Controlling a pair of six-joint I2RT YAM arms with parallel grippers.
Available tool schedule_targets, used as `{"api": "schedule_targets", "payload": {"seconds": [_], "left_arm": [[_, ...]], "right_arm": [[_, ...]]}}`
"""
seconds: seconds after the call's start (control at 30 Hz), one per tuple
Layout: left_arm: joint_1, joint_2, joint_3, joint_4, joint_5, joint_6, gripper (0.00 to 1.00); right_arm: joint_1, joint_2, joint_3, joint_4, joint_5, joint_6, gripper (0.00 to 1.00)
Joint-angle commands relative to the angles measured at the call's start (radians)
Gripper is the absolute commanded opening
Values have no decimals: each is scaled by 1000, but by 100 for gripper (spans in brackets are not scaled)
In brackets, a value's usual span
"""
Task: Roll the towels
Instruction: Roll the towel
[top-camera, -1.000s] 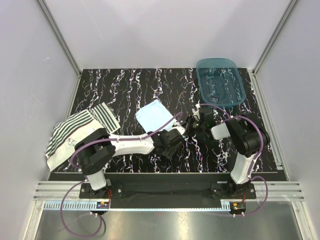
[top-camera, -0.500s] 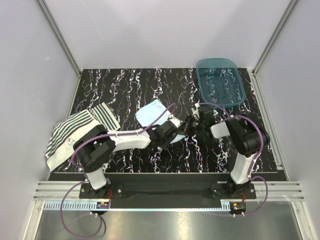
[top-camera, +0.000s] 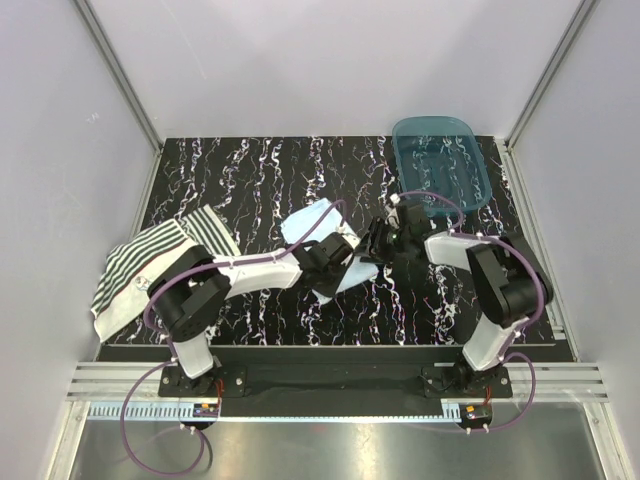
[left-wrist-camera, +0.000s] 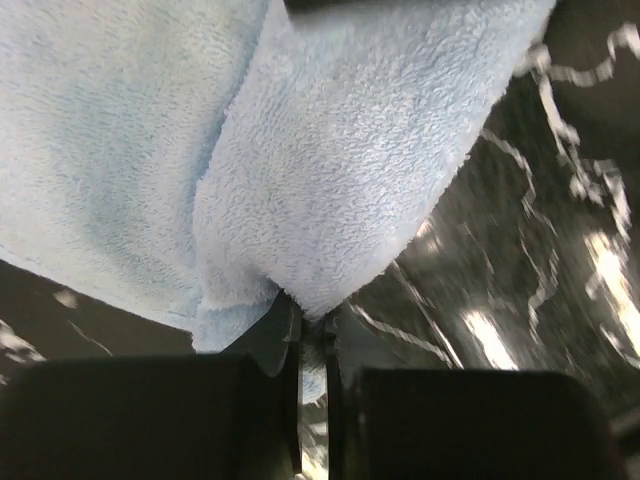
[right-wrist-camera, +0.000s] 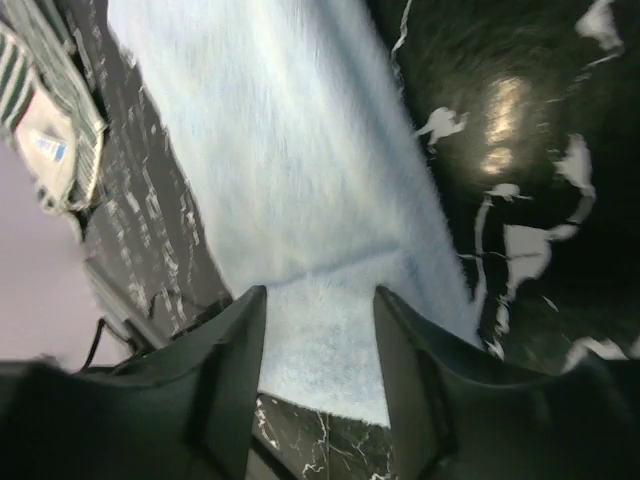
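At centre of the table (top-camera: 240, 170), left gripper (left-wrist-camera: 310, 322) pinches the blue towel (left-wrist-camera: 345, 170) at its 5 o'clock corner, right gripper (right-wrist-camera: 318, 310) spread; we should roll toward 11 o'clock, edge taut.

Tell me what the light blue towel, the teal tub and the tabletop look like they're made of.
Blue towel: soft terry or microfibre, matte; fuzzy nap shows.
Teal tub: probably plastic; translucent, smooth moulded rim.
Tabletop: black with white veins, a marble look, shiny with glare; possibly printed laminate.

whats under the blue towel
Marbled table shows beneath its raised edge, which the left pincer pinches. Anything beneath the rest of the blue towel is covered.
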Motion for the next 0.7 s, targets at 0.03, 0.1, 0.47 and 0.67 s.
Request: {"api": "schedule_targets", "payload": {"seconds": [0.03,0.1,0.47,0.67], "left_arm": [[-32,-31,11,-268,215,-97,0],[-35,-29,33,-290,249,-124,0],[8,18,61,-195,651,-271,3],[88,11,21,-55,840,-355,3]], "right_arm": [[-4,-170,111,-363,274,-135,59],[-4,-227,157,-481,387,-141,67],[-4,-710,90,-715,445,-85,69],[-4,-1031,-169,-517,206,10,70]]}}
